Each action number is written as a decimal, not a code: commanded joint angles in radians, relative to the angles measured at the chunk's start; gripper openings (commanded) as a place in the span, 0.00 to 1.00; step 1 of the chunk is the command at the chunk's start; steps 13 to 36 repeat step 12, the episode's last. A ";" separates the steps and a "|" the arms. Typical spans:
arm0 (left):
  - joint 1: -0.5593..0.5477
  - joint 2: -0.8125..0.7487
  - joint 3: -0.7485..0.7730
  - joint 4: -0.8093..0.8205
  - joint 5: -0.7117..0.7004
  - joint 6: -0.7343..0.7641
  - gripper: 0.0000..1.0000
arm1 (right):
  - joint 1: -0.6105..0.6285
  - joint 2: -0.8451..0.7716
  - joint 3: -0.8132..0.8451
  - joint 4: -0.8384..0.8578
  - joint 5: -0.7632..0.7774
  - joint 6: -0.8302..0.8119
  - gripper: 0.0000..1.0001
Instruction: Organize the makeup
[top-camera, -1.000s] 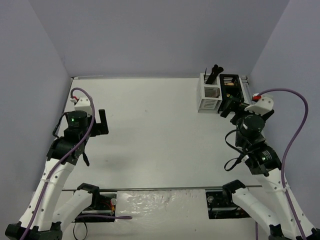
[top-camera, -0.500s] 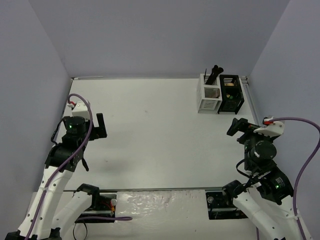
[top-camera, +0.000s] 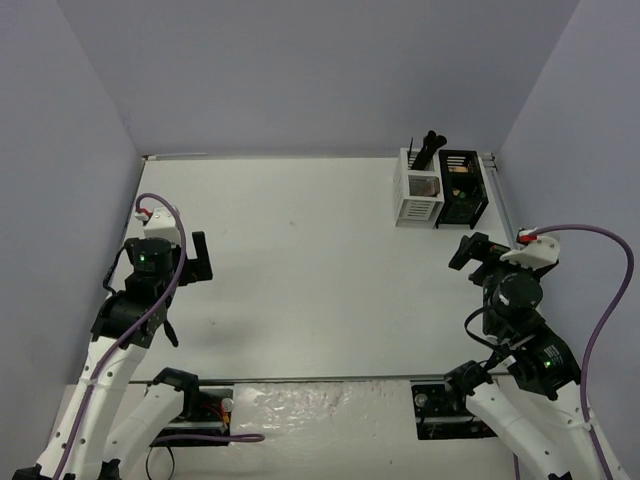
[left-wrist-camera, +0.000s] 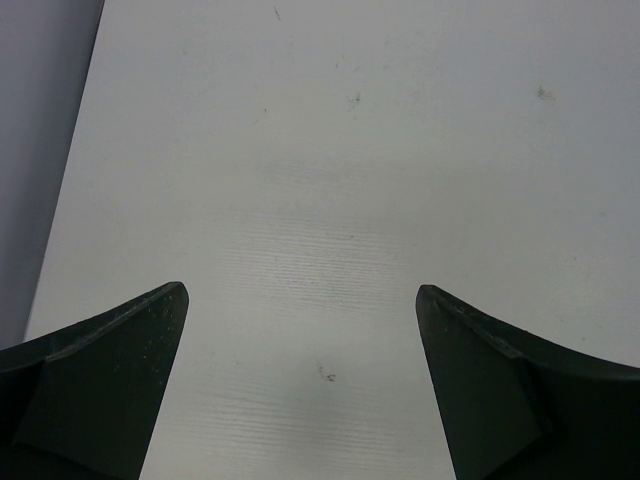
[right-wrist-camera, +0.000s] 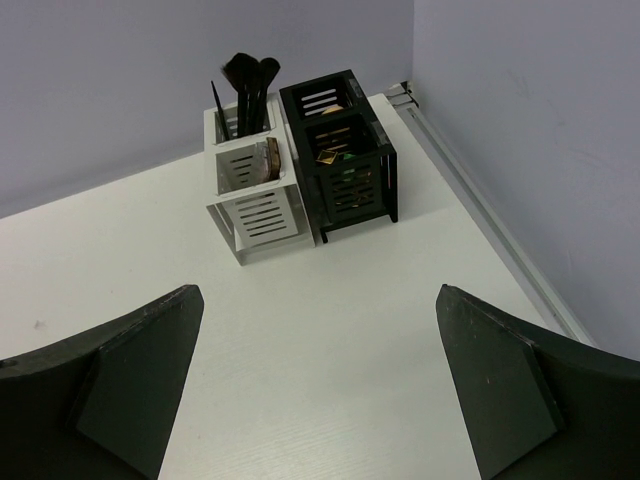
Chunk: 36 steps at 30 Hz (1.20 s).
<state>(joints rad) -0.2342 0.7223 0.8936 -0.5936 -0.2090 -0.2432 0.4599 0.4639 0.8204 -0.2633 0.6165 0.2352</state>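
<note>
Lavender walls box in a white tabletop (top-camera: 300, 250) where we find the makeup gathered at one spot. Black long-handled brushes (right-wrist-camera: 248, 82) stand nearly upright, bristles up, in the rear cell of the white slatted organizer box (right-wrist-camera: 262, 215). A flat pink-brown palette (right-wrist-camera: 270, 160) sits on edge in its front cell. Gold-toned pieces (right-wrist-camera: 328, 156) lie inside the black slatted organizer box (right-wrist-camera: 350, 190), which touches the white box's right side. The right gripper (right-wrist-camera: 320, 290) hangs empty, jaws spread wide, with the white box ahead of it and slightly left; it is much the nearer arm. The left gripper (left-wrist-camera: 300, 290), likewise parted and holding nothing, hovers over bare table well apart from the white box, far to its left. Slats screen the cells' lower contents, so we cannot tell what else they hold.
</note>
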 joint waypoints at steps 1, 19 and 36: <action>0.007 0.019 0.022 0.054 0.013 -0.008 0.97 | 0.008 0.030 0.008 0.047 0.025 0.006 1.00; 0.009 0.017 0.021 0.054 0.016 -0.008 0.97 | 0.008 0.027 0.006 0.047 0.028 0.008 1.00; 0.009 0.017 0.021 0.054 0.016 -0.008 0.97 | 0.008 0.027 0.006 0.047 0.028 0.008 1.00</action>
